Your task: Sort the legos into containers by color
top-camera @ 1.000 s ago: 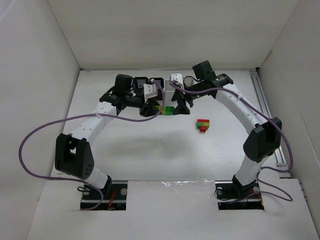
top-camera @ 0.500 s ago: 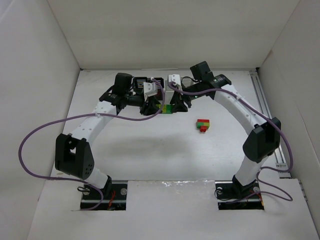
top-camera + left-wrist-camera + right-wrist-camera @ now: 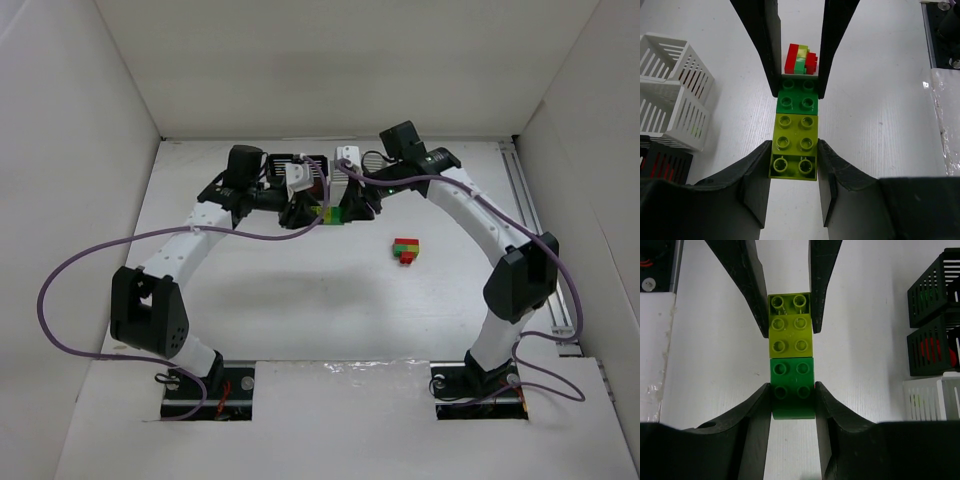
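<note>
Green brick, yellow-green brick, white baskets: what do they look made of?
The green brick looks like hard moulded plastic, semi-gloss: crisp studs, soft highlights. The yellow-green brick looks the same. The white baskets are probably thin moulded plastic, satin: even slotted walls; coated metal can't be ruled out.

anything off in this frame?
Nothing spilled or damaged. The left hand grips the yellow-green brick, the right hand the green brick of one joined pair, lying straight between them. A red-green stack lies alone on the table, unsorted.
</note>
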Motion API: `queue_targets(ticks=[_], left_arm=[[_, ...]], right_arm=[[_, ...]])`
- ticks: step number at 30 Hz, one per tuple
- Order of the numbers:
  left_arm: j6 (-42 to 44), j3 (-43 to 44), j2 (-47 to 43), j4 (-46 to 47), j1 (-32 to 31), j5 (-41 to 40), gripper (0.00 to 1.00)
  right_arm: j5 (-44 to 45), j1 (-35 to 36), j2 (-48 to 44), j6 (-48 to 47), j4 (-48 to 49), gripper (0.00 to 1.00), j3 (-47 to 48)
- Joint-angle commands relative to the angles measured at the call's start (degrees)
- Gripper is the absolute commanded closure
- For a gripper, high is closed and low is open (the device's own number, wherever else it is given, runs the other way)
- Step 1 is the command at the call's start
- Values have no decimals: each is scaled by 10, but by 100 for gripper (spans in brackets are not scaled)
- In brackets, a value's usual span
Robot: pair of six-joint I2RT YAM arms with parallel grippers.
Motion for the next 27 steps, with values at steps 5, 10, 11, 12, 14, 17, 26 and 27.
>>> queue_targets(ticks=[5, 10, 11, 12, 14, 17, 26, 27], left_arm=[[-6, -29, -22, 32, -1, 27, 100], [-13, -49, -28, 49, -1, 16, 100], [-13, -49, -33, 49, -1, 16, 100], [-13, -54, -33, 49, -1, 16, 100], [-34, -59, -39, 68, 4, 16, 100], [-84, -90, -64, 115, 38, 16, 100], [-152, -144, -135, 150, 107, -24, 100], [-152, -149, -144, 145, 112, -24, 100]], right_arm=[[-41, -26, -52, 84, 154, 96, -25], [-54, -36, -63, 105, 173, 96, -25], [-54, -36, -63, 112, 179, 96, -25], [-54, -42, -63, 112, 187, 97, -25], [-54, -42, -69, 138, 210, 97, -39], [-6, -42, -60, 198, 302, 97, -52], [129, 7, 149, 313, 426, 97, 155], [139, 14, 187, 333, 426, 97, 196]])
